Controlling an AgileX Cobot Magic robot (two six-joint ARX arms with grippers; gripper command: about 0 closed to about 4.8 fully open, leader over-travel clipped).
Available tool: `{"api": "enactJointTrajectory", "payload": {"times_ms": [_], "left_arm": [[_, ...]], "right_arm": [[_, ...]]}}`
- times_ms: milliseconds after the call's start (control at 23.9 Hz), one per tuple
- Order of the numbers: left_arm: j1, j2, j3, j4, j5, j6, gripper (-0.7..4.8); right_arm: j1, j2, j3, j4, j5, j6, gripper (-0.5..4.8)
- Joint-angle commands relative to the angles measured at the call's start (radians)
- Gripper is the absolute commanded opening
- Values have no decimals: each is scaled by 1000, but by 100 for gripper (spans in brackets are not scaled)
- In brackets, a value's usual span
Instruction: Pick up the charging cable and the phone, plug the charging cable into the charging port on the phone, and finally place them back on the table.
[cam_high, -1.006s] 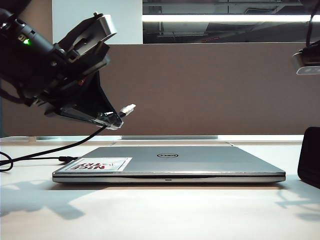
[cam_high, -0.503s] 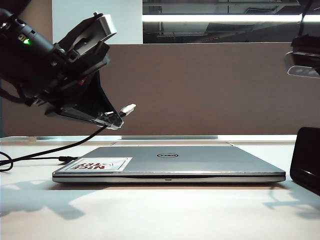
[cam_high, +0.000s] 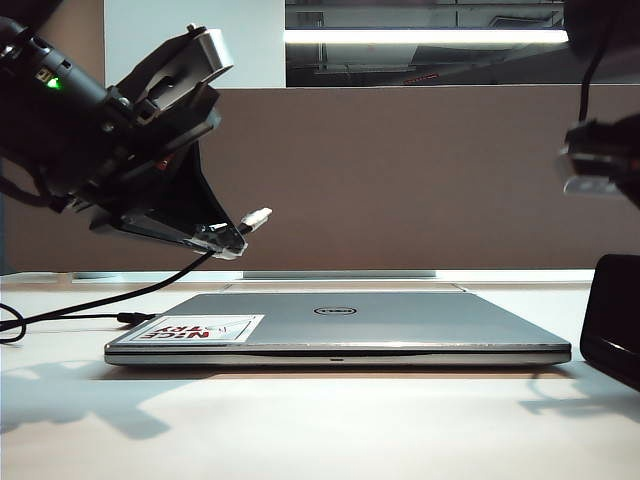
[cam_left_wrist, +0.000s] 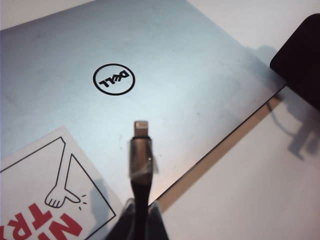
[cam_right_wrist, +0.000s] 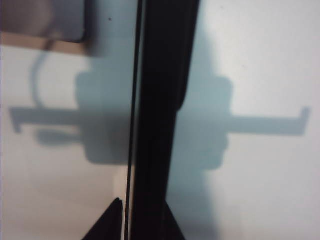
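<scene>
Two grippers flank the closed silver laptop (cam_high: 338, 327) on the smooth white counter (cam_high: 300, 430). Left gripper (cam_high: 222, 240), raised above the laptop's sticker corner, has its fingers clamped on the charging cable (cam_left_wrist: 141, 165), plug tip bare. Right gripper (cam_right_wrist: 142, 220), beyond the laptop's opposite edge, has its fingers close around the upright black phone (cam_right_wrist: 160, 100); a firm grip cannot be confirmed.

Silver laptop (cam_high: 340, 325) with red-lettered white sticker (cam_high: 197, 329); black phone (cam_high: 612, 315); white table (cam_high: 300, 425).

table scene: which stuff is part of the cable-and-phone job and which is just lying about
Job:
- charging cable, plug end held by the left gripper above the laptop
- phone, on edge between the right gripper fingers
- table

Just there:
- silver Dell laptop with sticker
- divider panel
</scene>
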Motion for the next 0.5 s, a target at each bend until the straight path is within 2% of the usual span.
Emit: {"api": "enactJointTrajectory", "payload": {"times_ms": [42, 126, 168, 335, 503], "left_arm": [[0, -2, 3, 12, 1, -2, -7], [0, -2, 3, 12, 1, -3, -7], [0, -2, 3, 11, 1, -3, -7], [-18, -2, 3, -15, 1, -11, -7], [-61, -2, 0, -37, 2, -47, -6]], "right_arm": [[2, 52, 3, 30, -4, 0, 106], [2, 73, 3, 32, -4, 0, 76], [2, 83, 4, 31, -4, 0, -14], [2, 65, 39, 8, -12, 0, -6], [2, 22, 92, 32, -109, 1, -6]]}}
